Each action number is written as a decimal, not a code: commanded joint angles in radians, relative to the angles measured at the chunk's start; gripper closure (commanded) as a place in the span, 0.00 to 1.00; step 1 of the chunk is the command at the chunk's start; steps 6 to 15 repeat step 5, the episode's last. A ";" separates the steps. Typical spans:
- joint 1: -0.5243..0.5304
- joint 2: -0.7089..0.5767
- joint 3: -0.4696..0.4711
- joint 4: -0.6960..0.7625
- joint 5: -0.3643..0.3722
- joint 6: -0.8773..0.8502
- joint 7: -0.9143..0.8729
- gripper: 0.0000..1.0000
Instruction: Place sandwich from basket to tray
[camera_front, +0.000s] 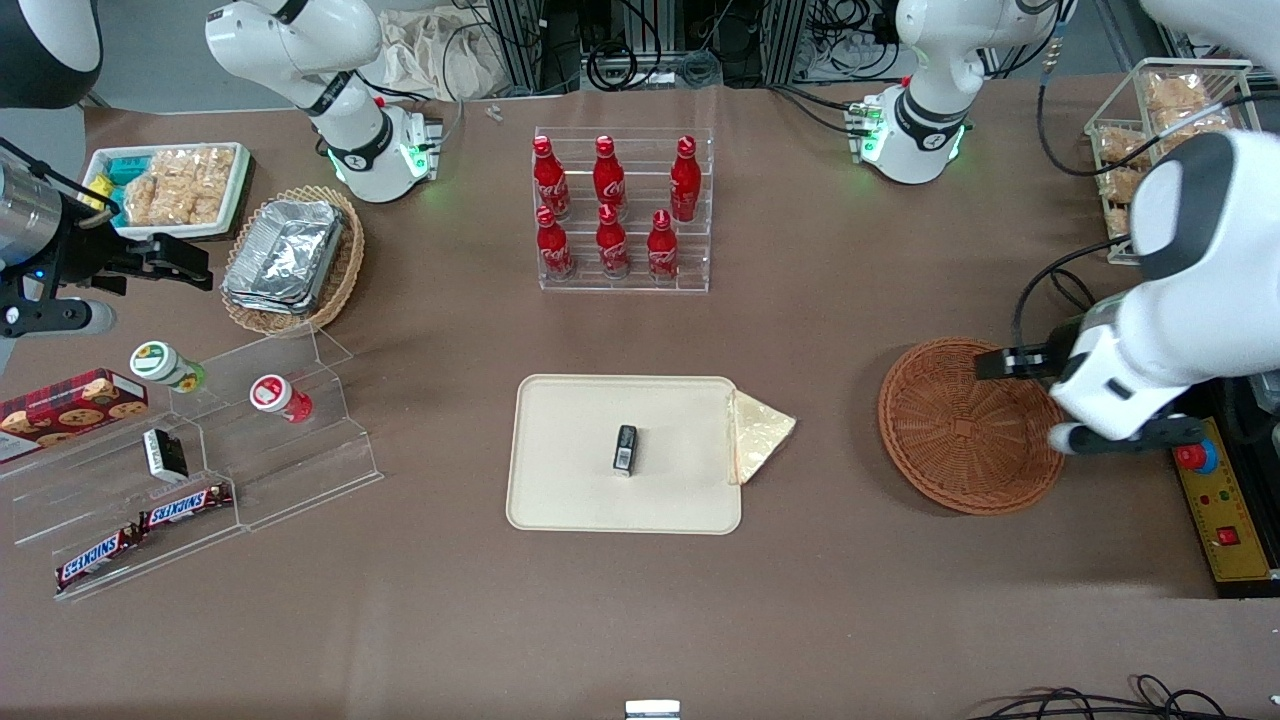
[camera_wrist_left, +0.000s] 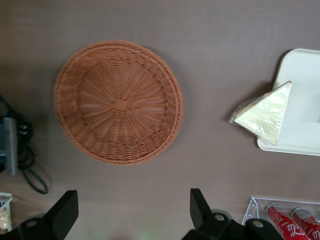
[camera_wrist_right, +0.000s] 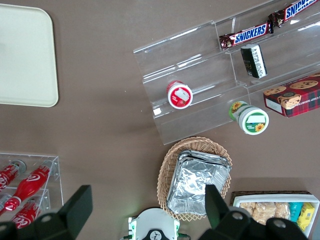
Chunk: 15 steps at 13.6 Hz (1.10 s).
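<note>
From the front I can't see my gripper clearly: the white forearm covers most of it, so only a dark stub shows over the basket rim. On the wrist camera I get just two dark fingers wide apart, their bases cut by the frame edge. The tray runs out of that frame, and the sandwich hides part of its rim. The small dark packet on the tray is too small for me to read. At the lower left of the front frame, a Snickers bar lies in plain view on the clear stand.
</note>
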 joint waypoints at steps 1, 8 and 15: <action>0.042 -0.024 0.005 -0.011 0.000 -0.021 0.013 0.01; 0.049 -0.030 0.001 0.036 0.046 -0.054 0.038 0.01; 0.049 -0.030 0.001 0.036 0.046 -0.054 0.038 0.01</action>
